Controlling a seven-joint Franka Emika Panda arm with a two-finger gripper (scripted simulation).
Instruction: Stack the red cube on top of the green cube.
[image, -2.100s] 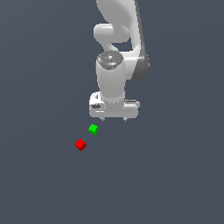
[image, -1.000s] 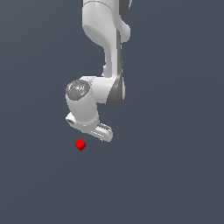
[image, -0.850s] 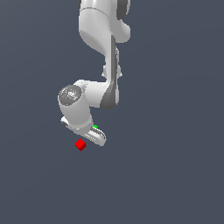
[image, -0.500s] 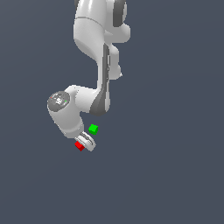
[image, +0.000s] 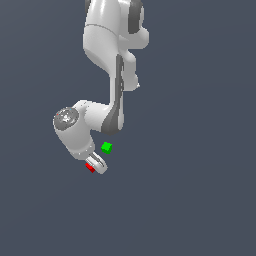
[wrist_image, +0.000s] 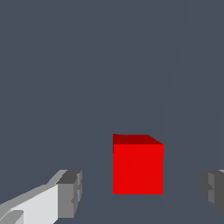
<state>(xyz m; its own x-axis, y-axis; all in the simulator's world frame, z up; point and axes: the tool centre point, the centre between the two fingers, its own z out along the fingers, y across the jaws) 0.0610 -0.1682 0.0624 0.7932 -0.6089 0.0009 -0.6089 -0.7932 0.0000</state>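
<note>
The red cube (image: 90, 168) lies on the dark grey floor, mostly covered by my gripper (image: 96, 166) in the exterior view. In the wrist view the red cube (wrist_image: 138, 165) sits between my two fingers (wrist_image: 70, 192), with a gap on each side. The gripper (wrist_image: 140, 192) is open and touches nothing. The green cube (image: 106, 147) lies on the floor just beyond the gripper, toward the exterior view's right of the red cube. It is out of the wrist view.
The white arm (image: 107, 60) reaches down from above, and its wrist housing (image: 72, 130) hangs low over the cubes. The floor (image: 200, 200) is plain dark grey.
The arm has swung toward the exterior view's left and lowered. The gripper has come down around the red cube, which it now mostly covers. The green cube has come back into sight.
</note>
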